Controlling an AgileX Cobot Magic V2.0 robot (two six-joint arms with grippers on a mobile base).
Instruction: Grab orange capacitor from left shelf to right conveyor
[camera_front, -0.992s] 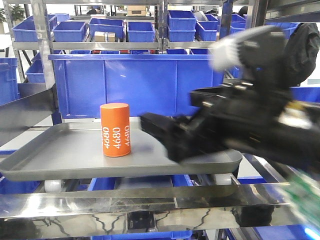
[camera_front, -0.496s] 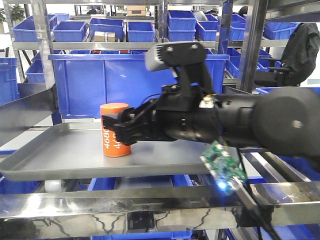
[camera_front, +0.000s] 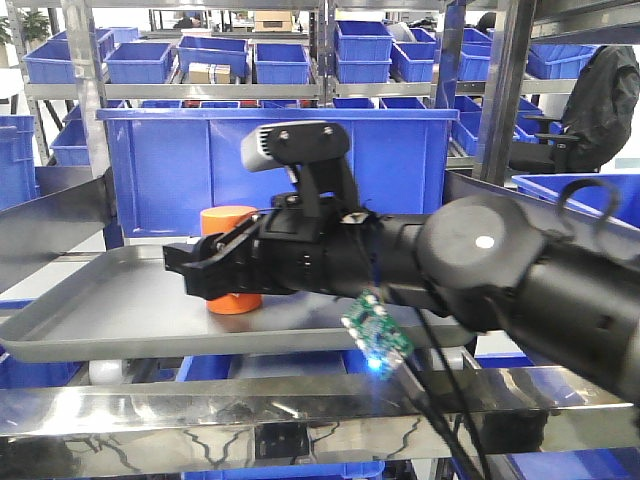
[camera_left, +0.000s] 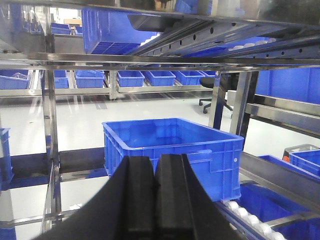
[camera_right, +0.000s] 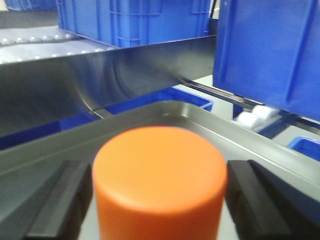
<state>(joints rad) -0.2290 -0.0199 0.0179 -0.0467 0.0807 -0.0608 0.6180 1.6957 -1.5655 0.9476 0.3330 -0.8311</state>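
Our right gripper (camera_front: 205, 272) reaches in from the side, low over the grey tray (camera_front: 90, 320) on the left shelf, so its jaws can go round the orange capacitor (camera_right: 159, 180). The capacitor stands up on the tray between the two black fingers (camera_right: 55, 205). The jaws are wide, one on each side, and we think they are not squeezing yet. Our left gripper (camera_left: 156, 200) is pressed closed, holding nothing, and it points at a blue bin (camera_left: 170, 145)
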